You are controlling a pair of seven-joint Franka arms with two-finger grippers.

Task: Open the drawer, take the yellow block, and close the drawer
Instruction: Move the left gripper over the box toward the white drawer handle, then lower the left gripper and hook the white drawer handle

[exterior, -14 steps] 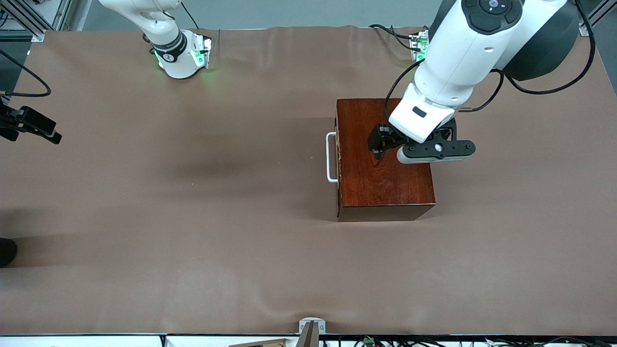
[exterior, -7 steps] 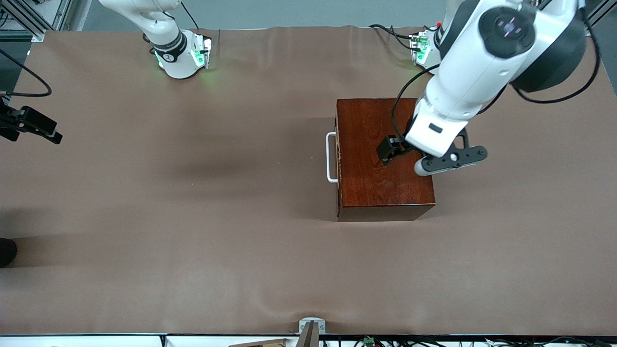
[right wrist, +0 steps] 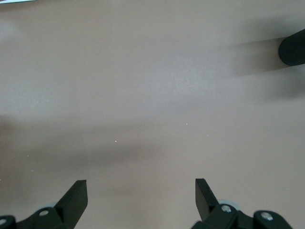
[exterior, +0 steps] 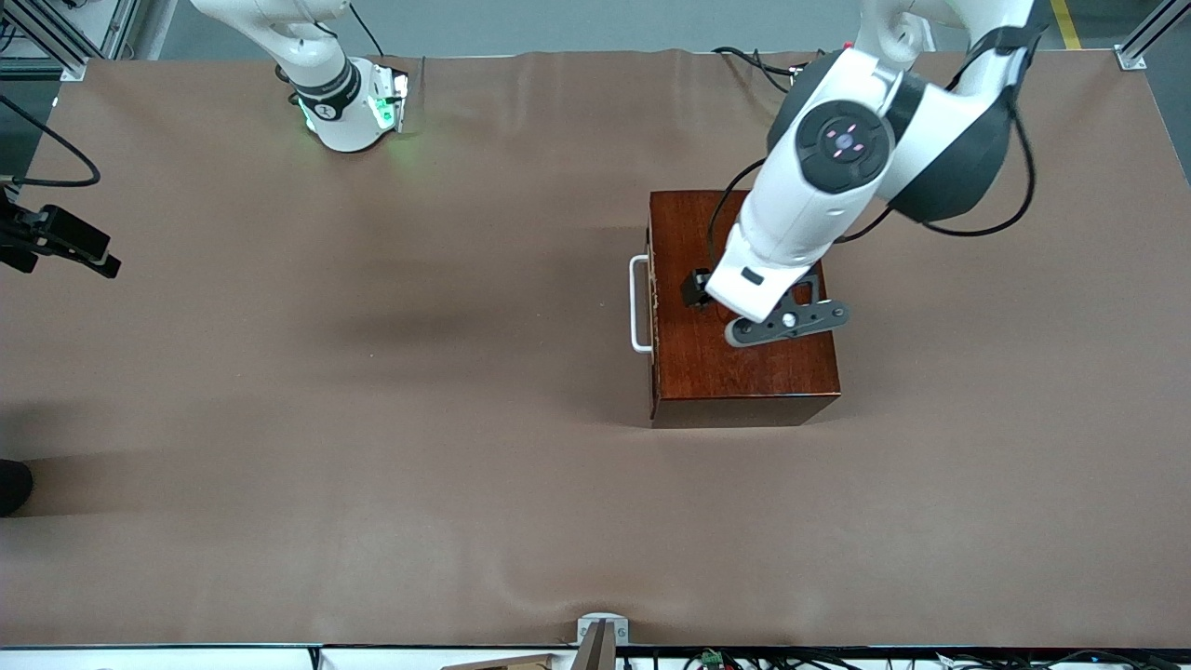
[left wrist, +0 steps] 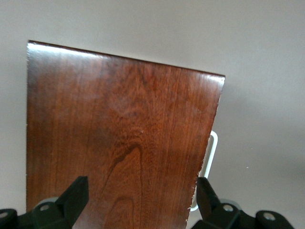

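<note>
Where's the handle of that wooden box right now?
The white handle sits on the box's face toward the right arm's end of the table, drawer shut, with the left gripper open over the box.

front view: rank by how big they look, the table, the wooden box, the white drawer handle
1. table
2. wooden box
3. drawer handle, smallest by far

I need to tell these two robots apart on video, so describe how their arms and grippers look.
Both arms are glossy white with rounded shells. The left arm has dark grey joint sections, a round dark cap with small pink lights, and loose black cables. Its left gripper has black fingers. The right arm shows a black ring band and green lights; the right gripper looks the same.
</note>
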